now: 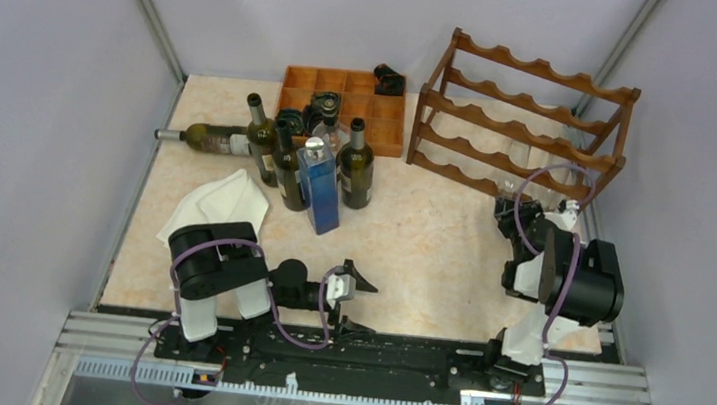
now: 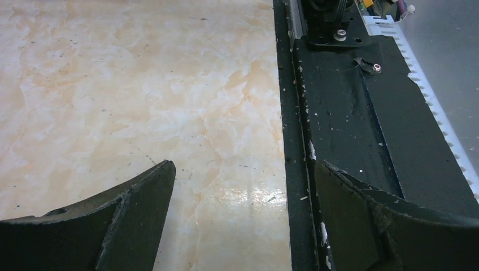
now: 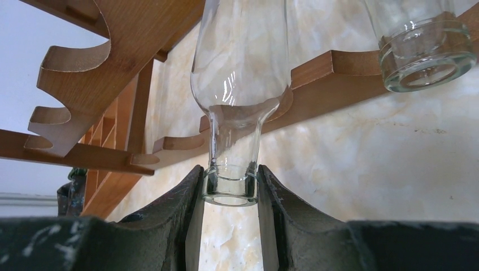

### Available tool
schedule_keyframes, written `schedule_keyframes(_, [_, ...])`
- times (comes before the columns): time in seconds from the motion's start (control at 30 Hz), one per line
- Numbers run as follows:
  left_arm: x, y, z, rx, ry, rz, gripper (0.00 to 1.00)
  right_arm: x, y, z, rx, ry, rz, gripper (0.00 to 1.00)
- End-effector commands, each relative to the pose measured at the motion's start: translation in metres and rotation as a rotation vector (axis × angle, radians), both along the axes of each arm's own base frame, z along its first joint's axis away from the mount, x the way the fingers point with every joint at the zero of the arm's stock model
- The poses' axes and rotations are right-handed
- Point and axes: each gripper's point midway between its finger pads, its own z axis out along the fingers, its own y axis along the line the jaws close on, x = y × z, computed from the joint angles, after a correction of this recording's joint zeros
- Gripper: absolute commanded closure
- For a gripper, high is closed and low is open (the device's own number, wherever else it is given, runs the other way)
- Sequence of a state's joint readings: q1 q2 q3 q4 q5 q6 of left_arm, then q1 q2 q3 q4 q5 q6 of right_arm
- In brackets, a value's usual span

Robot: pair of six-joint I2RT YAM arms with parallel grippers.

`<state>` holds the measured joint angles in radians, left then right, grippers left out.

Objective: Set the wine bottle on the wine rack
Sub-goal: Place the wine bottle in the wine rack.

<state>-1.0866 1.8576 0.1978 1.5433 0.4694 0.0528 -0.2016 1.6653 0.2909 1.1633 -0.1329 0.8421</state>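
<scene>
A clear glass wine bottle (image 3: 240, 68) lies neck-first toward my right gripper (image 3: 230, 170), which is shut on the bottle's mouth. Its shoulder rests in a scallop of a lower rail of the reddish-brown wine rack (image 3: 333, 79). A second clear bottle (image 3: 423, 51) lies on the same rail to the right. From above, the wine rack (image 1: 524, 119) stands at the back right with my right gripper (image 1: 519, 211) at its front lower tier; the clear glass hardly shows there. My left gripper (image 1: 356, 305) hovers open and empty near the table's front edge, fingers (image 2: 141, 197) spread wide.
Several dark wine bottles (image 1: 284, 159) and a blue carton (image 1: 320, 188) stand at the centre left, and one bottle (image 1: 215, 137) lies on its side. An orange-brown compartment tray (image 1: 346, 96) sits behind them. A white cloth (image 1: 214, 202) lies by the left arm.
</scene>
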Motion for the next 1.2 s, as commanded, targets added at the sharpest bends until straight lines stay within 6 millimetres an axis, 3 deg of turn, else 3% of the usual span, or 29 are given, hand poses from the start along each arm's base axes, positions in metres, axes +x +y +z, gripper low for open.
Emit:
schedule_keyframes(0.0, [0.000, -0.011, 0.054, -0.214, -0.105, -0.029, 0.01, 0.005, -0.003, 0.035, -0.014, -0.165, -0.012, 1.00])
schedule_keyframes(0.3, [0.000, -0.012, 0.054, -0.213, -0.106, -0.031, 0.01, 0.006, 0.003, 0.021, 0.026, -0.130, 0.015, 0.99])
schedule_keyframes(0.43, [0.000, -0.012, 0.054, -0.214, -0.106, -0.032, 0.01, 0.006, 0.005, 0.017, 0.049, -0.115, 0.020, 0.72])
schedule_keyframes(0.73, [0.000, -0.011, 0.054, -0.213, -0.105, -0.032, 0.01, 0.005, 0.003, 0.015, 0.080, -0.095, -0.003, 0.42])
schedule_keyframes(1.17, [-0.001, -0.011, 0.054, -0.214, -0.106, -0.035, 0.01, 0.008, -0.006, 0.020, 0.161, -0.136, -0.067, 0.43])
